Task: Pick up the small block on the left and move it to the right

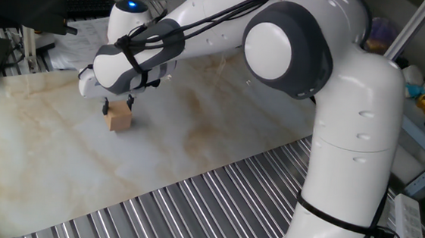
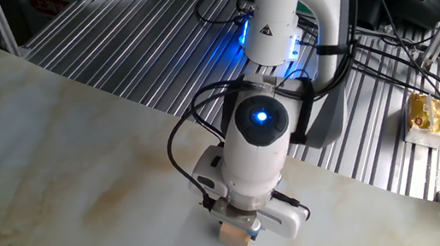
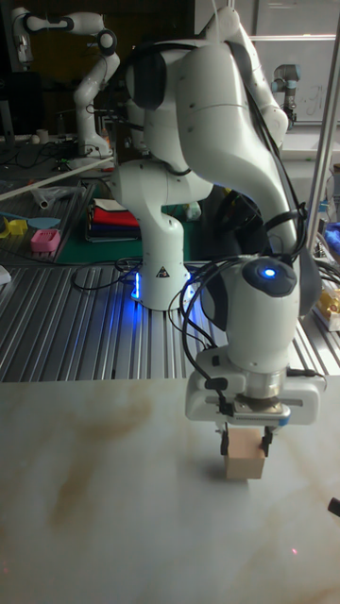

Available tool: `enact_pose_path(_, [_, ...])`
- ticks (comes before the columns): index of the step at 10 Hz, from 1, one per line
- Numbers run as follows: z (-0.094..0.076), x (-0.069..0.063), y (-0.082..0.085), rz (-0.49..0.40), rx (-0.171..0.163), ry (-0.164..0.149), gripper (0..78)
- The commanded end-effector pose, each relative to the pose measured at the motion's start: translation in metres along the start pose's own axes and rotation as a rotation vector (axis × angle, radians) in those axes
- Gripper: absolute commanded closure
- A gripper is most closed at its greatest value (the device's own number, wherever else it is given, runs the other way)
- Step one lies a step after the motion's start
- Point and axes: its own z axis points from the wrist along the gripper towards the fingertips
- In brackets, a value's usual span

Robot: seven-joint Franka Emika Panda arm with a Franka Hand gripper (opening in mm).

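The gripper (image 3: 247, 436) is pointing straight down and clamping the small block (image 3: 245, 456) between its two dark fingers (image 3: 227, 438), which are pressing on opposite side faces near the top. From one fixed view, the gripper (image 1: 119, 104) is sitting at about ten o'clock in the picture, with the small block (image 1: 119, 116) hanging just under it. From the other fixed view, the gripper (image 2: 239, 225) is showing at roughly six o'clock, and the small block (image 2: 235, 235) is peeking out beneath the wrist, mostly covered by the arm. The block is resting on, or hovering just above, the table (image 3: 104, 491); the pictures are not showing which. In the tall fixed view it is appearing as a plain tan cube, sitting at about four o'clock on the marbled tabletop.

Above the fingers, the white wrist (image 3: 261, 330) is glowing with a blue light (image 3: 266, 273), and black cables (image 3: 196, 311) are looping around it. The arm (image 1: 294, 49) is reaching across the table (image 1: 57, 160) from its base (image 3: 161, 255), which is standing on a ribbed metal surface (image 3: 66, 330) at twelve o'clock of the tabletop in the tall view. A second robot arm (image 3: 80, 57) is standing in the background at eleven o'clock, beside a bench with red cloth (image 3: 111, 217) stacked on it.
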Motion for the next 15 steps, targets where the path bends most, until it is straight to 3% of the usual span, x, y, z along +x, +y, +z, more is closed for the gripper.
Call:
enact_pose_path(1, [0.0021, -0.0025, 0.0011, -0.002, 0.001, -0.005, 76.4])
enact_pose_path(15, [0.0102, -0.0046, 0.0028, 0.006, -0.007, -0.021, 76.4])
